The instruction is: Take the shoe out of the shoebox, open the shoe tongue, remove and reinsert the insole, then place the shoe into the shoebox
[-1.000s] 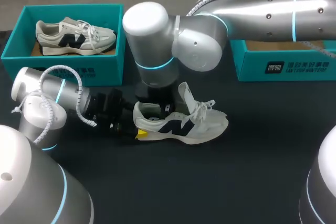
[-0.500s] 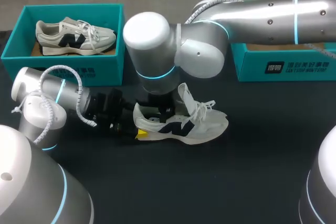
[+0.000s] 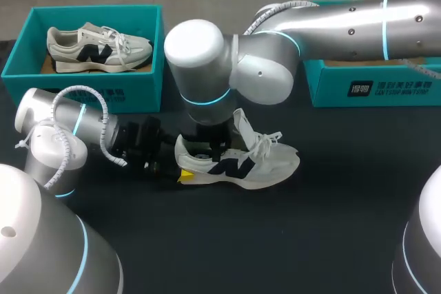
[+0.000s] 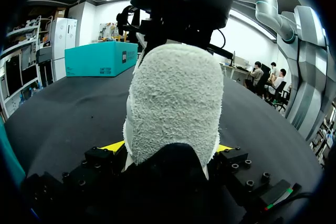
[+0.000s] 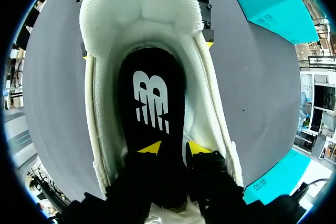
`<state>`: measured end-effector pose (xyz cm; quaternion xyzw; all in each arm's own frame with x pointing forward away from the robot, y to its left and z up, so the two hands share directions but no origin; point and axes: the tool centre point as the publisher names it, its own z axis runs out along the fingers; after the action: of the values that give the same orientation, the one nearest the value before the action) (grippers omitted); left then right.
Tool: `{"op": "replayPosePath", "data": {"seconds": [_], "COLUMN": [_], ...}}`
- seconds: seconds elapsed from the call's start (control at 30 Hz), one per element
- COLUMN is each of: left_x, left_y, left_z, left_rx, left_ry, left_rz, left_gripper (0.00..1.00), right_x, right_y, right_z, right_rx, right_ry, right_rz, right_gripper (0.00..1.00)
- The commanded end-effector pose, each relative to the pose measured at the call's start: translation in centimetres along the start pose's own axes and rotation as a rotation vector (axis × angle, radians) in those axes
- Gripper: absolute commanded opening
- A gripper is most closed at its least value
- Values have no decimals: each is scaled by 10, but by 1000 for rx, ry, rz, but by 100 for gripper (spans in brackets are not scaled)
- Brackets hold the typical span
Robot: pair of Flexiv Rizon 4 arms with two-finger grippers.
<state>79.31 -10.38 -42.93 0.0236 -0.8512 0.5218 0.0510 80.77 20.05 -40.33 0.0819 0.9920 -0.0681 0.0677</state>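
Left gripper [image 4: 168, 148] at centre-left clamps the heel of the shoe [image 3: 241, 163], which stands on its sole mid-frame on the table [image 3: 310, 239]. Right gripper [image 5: 173, 148] reaches down into the shoe, fingers slightly apart over the insole [image 5: 152, 98]. One shoebox [image 3: 372, 87] sits upper right.

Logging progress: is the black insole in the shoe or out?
In. The right wrist view shows the insole lying flat inside the shoe, the shoe's walls around it.
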Motion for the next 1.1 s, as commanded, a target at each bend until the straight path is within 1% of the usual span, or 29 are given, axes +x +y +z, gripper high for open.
{"op": "replayPosePath", "data": {"seconds": [0.03,0.1,0.17,0.23,0.33,0.5,0.67,0.73,0.83,1.1], "left_x": [1,1,1,1,1,1,1,1,1,1], "left_y": [3,3,3,3,3,3,3,3,3,3], "left_z": [2,2,2,2,2,2,2,2,2,2], "left_rx": [-2,-2,-2,-2,-2,-2,-2,-2,-2,-2], "left_ry": [1,1,1,1,1,1,1,1,1,1], "left_rz": [0,0,0,0,0,0,0,0,0,0], "left_gripper": [0,0,0,0,0,0,0,0,0,0], "right_x": [1,5,9,13,17,19,17,15,13,7], "right_y": [7,7,7,7,5,-1,-8,-10,-12,-24], "right_z": [15,21,27,32,35,35,23,16,5,-15], "right_rx": [4,4,8,9,16,32,26,8,-22,-83], "right_ry": [26,49,70,88,109,137,159,182,186,142], "right_rz": [-10,-9,-9,-6,5,25,41,23,-1,-40], "right_gripper": [32,31,29,18,0,0,0,0,0,0]}}
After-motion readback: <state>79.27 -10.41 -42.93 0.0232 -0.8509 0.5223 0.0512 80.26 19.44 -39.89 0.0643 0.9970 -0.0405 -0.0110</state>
